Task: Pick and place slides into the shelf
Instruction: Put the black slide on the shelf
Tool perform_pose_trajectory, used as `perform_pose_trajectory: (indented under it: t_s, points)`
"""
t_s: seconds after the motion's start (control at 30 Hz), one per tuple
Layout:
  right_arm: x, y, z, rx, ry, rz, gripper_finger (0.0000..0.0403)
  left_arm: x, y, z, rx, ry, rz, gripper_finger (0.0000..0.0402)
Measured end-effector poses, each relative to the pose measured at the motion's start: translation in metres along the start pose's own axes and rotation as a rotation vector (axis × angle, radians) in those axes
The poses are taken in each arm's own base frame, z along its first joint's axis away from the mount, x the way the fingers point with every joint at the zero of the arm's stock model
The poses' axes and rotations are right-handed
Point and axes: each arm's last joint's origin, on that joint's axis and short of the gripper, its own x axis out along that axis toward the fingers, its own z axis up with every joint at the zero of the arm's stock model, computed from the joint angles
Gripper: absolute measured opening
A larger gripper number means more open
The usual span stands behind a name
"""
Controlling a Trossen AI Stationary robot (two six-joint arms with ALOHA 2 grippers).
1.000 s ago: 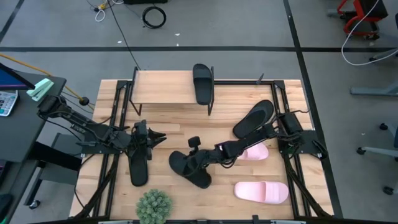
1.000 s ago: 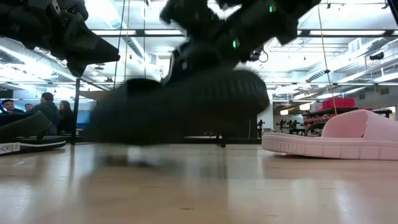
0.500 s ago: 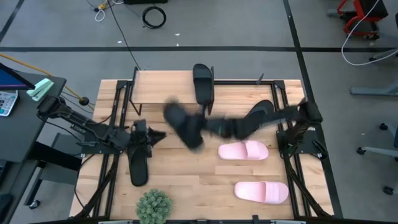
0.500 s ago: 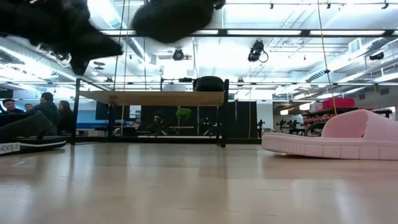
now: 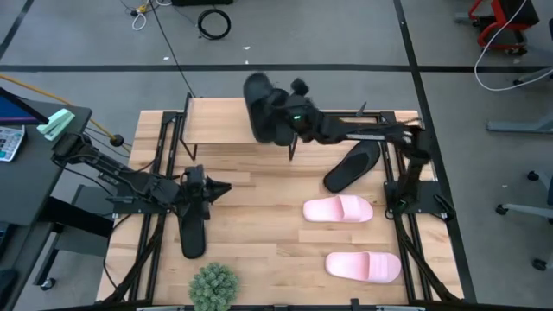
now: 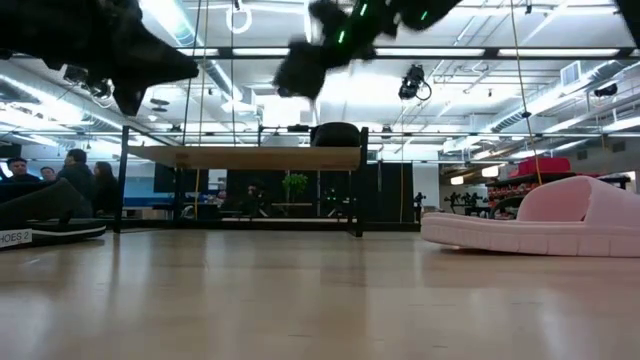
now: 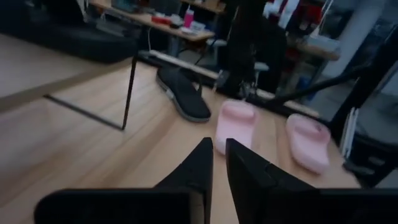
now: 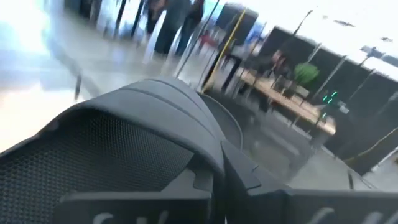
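My right gripper (image 5: pixel 292 117) hangs over the shelf (image 5: pixel 220 121), shut on a black wide-strap slide (image 5: pixel 259 105), which shows high above the shelf top (image 6: pixel 250 157) in the low view. A second black wide-strap slide (image 6: pixel 337 134) stands on the shelf's right end, mostly hidden under the arm in the high view. My left gripper (image 5: pixel 220 188) is shut and hovers above the far end of a thin black slide (image 5: pixel 192 229) lying on the table. The other thin black slide (image 5: pixel 352 166) and two pink slides (image 5: pixel 339 209) (image 5: pixel 363 266) lie flat on the table's right half. My right gripper holds the black slide by its wide strap (image 8: pixel 155 118), with a finger (image 8: pixel 236 177) at the strap's edge. The fingers come from the table's right. The slide is lifted clear (image 6: pixel 305 68), above the shelf top and tilted. The other finger is hidden by the slide.
A small potted plant (image 5: pixel 213 287) stands at the table's near edge. The shelf's left part (image 5: pixel 207 121) bears nothing. People sit in the room beyond the table (image 6: pixel 75 165). Black frame rails (image 5: pixel 164 147) run along both sides of the table.
My right gripper has carried the black wide-strap slide from low over the table's near middle up and toward the far edge, to above the shelf, turning it on the way. The pink slide it covered now shows fully.
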Motion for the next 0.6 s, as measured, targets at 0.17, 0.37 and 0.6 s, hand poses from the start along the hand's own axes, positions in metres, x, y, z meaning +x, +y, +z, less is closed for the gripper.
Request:
perform_pose_trajectory:
  t_s: [0.17,0.37,0.6]
  points:
    - [0.032,0.005,-0.009,-0.081,0.006,-0.017,0.0011,-0.003,-0.006,0.003,0.028,-0.016,-0.076,0.0036]
    - [0.064,0.026,-0.018,-0.252,0.104,-0.044,0.0013,-0.005,-0.01,0.005,0.181,-0.049,-0.102,0.002]
    - [0.071,0.028,-0.002,-0.25,0.25,-0.082,0.0014,-0.006,-0.011,0.002,0.169,-0.027,-0.11,0.0012]
